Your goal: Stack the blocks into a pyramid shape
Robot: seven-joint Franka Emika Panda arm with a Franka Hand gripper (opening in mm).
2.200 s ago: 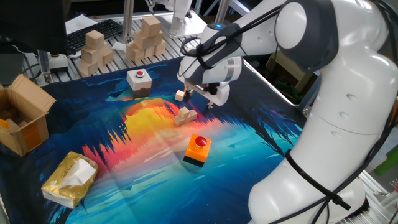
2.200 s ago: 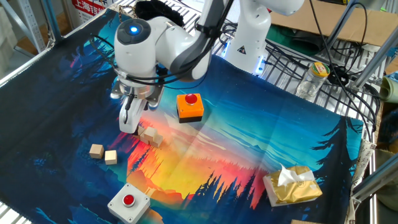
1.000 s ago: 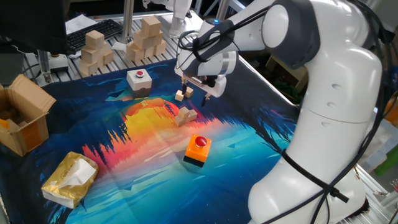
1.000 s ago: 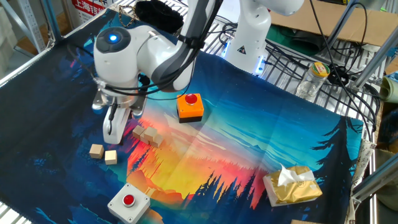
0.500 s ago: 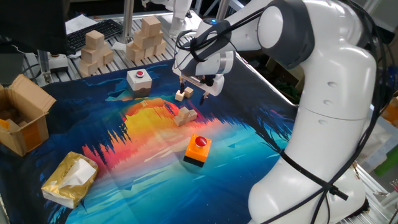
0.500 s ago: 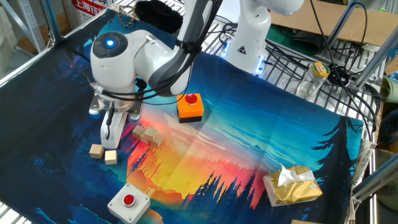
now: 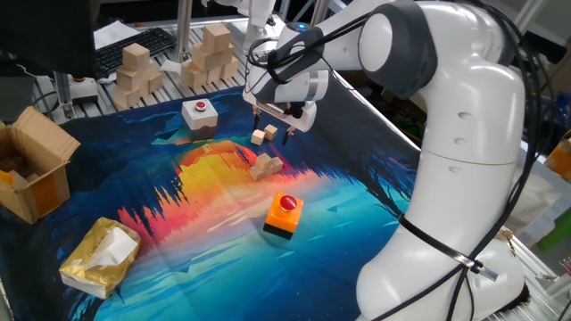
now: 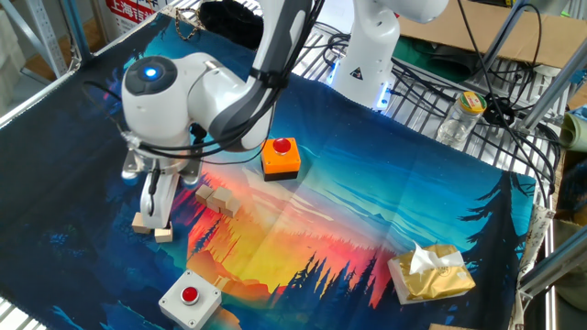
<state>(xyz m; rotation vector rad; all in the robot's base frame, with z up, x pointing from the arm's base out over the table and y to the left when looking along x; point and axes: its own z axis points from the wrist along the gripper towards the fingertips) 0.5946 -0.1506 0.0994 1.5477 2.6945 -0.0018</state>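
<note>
Since a second ago the gripper (image 8: pixel 152 213) has swung away from the partly built cluster (image 8: pixel 218 200) and dropped over two loose blocks (image 8: pixel 151 226). Its fingers look parted and empty, blocks just beneath, cluster behind; probably the next pick.

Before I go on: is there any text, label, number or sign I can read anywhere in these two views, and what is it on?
No full word reads clearly.
Red-and-white sign at the top edge: red characters, cut off and too blurred to read.
Robot base: a black triangle symbol, no legible words.
Jar on the wire rack: yellowish lid or label, too small to read.
Button boxes, blocks, tissue pack: no text visible.
</note>
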